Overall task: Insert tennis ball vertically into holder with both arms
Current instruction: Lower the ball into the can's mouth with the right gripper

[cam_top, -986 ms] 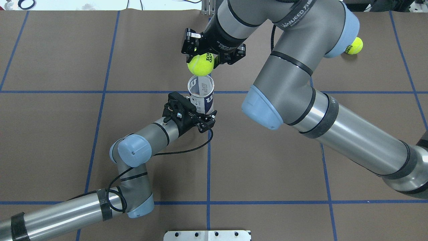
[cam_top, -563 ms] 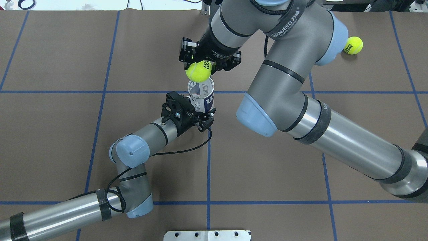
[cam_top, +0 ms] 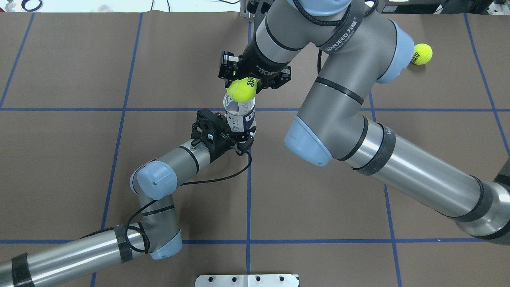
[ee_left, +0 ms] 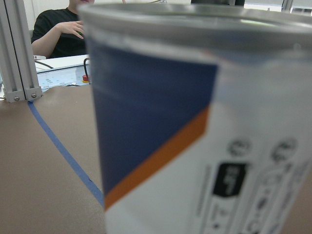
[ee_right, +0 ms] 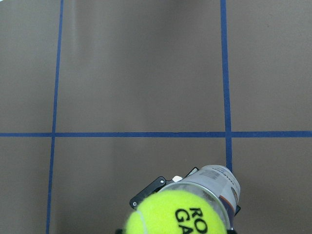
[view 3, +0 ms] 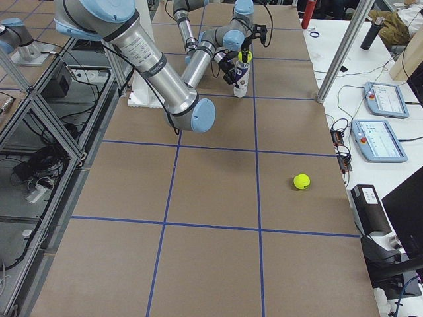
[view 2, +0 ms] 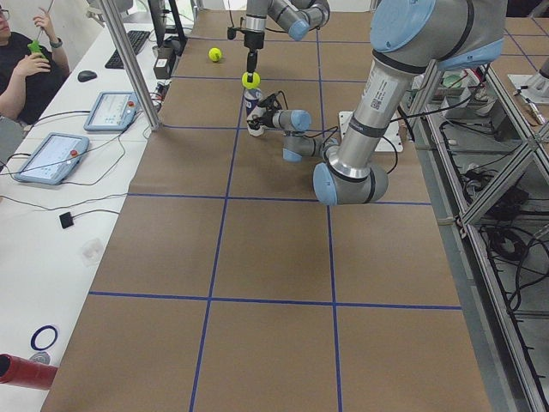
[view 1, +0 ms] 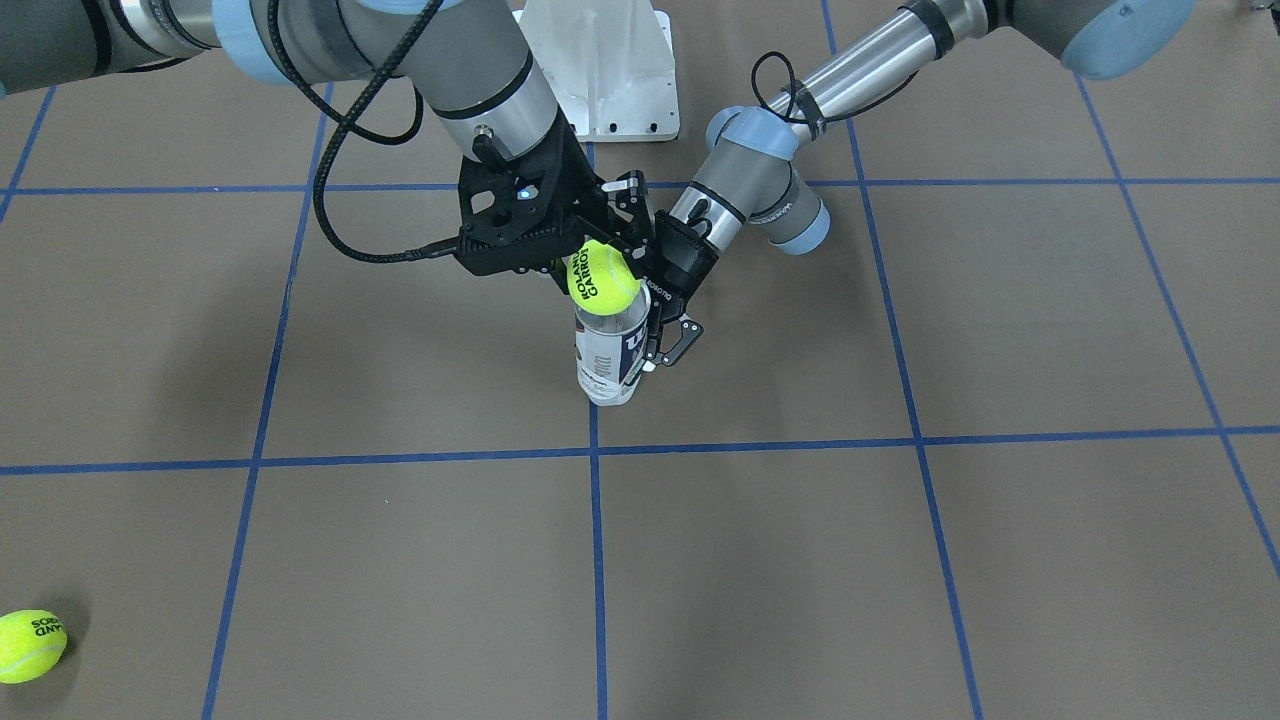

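**Ball held at tube mouth; tube clamped low by the other gripper**

Right gripper (cam_top: 245, 81): points down at a tilt, fingers closed on a yellow-green ball (cam_top: 240, 90) with black print. The ball sits between the fingertips and its lower half hangs out below them.

Tube (cam_top: 244, 116): directly under the right gripper, standing upright on the table (cam_top: 79, 159) with its open end up. From overhead the ball covers the far part of the rim. The right wrist view shows the ball over most of the opening. Cannot tell whether the ball touches the rim. Most of the ball is above the rim.

Left gripper (cam_top: 238, 131): comes in low and roughly level from the robot's side, fingers closed around the lower part of the tube, one on each side of it. The left wrist view is filled by the tube's label: navy field, orange stripe, white below, small print out of focus.

Second ball (cam_top: 422, 54): on the table, well apart from both grippers, out to the right of the right gripper and partly behind the right arm (cam_top: 358, 131) in the overhead view.

White base plate (view 1: 610, 70): on the robot's side of the left gripper, apart from it.

Table cover is brown with a grid of blue tape lines; one line crossing lies just beside the tube's foot.

A seated person (view 2: 26, 69) is at the desk beyond the table's edge.
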{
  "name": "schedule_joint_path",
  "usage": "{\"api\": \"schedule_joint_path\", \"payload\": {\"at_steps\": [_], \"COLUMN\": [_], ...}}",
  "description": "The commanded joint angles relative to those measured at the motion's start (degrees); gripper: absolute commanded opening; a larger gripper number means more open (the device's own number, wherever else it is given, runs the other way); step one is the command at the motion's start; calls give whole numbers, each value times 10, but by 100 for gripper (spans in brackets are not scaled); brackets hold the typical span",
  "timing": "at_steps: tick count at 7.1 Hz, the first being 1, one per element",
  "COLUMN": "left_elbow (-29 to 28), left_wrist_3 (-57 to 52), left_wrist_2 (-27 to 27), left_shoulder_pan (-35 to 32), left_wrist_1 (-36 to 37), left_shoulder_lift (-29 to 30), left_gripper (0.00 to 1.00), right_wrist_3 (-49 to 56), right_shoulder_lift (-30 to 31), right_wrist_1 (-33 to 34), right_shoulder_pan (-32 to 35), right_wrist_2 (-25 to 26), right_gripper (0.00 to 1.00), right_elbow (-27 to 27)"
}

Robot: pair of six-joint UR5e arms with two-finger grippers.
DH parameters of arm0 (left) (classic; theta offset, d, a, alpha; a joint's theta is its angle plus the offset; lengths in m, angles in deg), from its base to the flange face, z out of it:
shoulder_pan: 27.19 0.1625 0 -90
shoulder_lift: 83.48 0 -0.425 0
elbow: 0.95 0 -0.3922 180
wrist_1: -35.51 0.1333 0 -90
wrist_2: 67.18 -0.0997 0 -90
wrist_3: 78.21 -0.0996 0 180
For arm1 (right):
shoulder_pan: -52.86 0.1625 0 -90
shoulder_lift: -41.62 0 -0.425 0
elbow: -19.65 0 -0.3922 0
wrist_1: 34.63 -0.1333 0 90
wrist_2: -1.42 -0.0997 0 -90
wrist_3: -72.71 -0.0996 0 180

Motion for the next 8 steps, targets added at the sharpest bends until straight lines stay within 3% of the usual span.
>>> {"api": "schedule_joint_path", "payload": {"at_steps": [1, 2, 3, 4, 8], "left_elbow": [0, 1, 1, 0, 1], "left_wrist_3": [0, 0, 0, 0, -1], "left_wrist_2": [0, 0, 0, 0, 0], "left_shoulder_pan": [0, 0, 0, -1, -1], "left_wrist_1": [0, 0, 0, 0, 1], "left_shoulder_lift": [1, 1, 1, 1, 0], "left_gripper": [73, 73, 73, 73, 73], "right_wrist_3": [0, 0, 0, 0, -32], "right_shoulder_lift": [1, 2, 4, 4, 1], "right_wrist_1": [0, 0, 0, 1, 1], "right_shoulder_pan": [-13, -14, -14, -13, -10], "right_wrist_2": [13, 15, 14, 12, 10], "right_gripper": [0, 0, 20, 97, 99], "right_elbow": [0, 0, 0, -1, -6]}}
